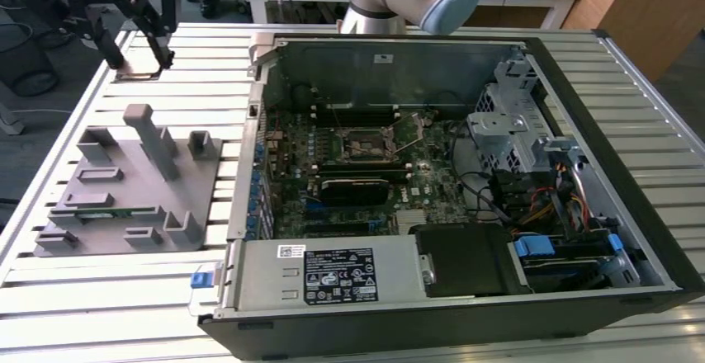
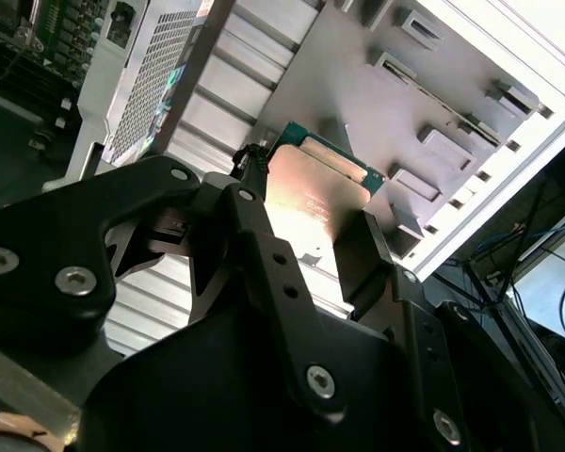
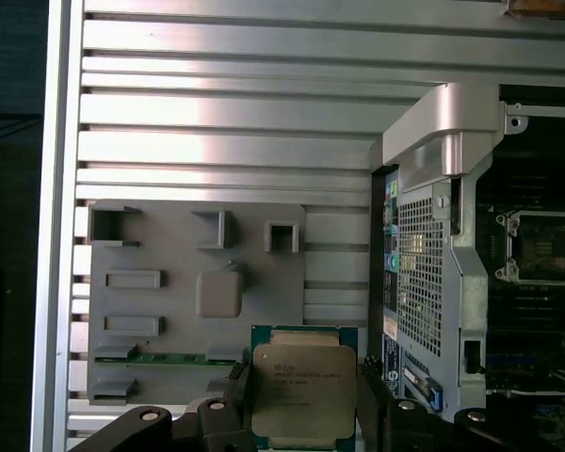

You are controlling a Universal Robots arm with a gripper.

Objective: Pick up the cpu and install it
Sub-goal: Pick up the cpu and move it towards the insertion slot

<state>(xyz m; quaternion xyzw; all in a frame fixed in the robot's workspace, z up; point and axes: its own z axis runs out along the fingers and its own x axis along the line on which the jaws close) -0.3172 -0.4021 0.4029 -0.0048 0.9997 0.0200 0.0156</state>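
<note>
While gripper (image 1: pixel 140 63) hangs over table (image 1: pixel 66 297), at 12 o'clock of tray (image 1: pixel 132 190) in exterior view, jaws clenched on cpu (image 1: pixel 141 73), pinching two opposite edges. Cpu near-square, no real long axis; silver top faces camera in first wrist view. Socket (image 1: pixel 366 143) inside case (image 1: pixel 385 70), well apart, roughly 4 o'clock from gripper; looks unfilled. Cpu top bears faint print, case stickers too; none read off. Memory stick (image 3: pixel 160 358) lies in tray.

The square, silver-topped, green-rimmed cpu (image 3: pixel 304 407) sits level, clamped in the claw (image 3: pixel 304 377).
</note>
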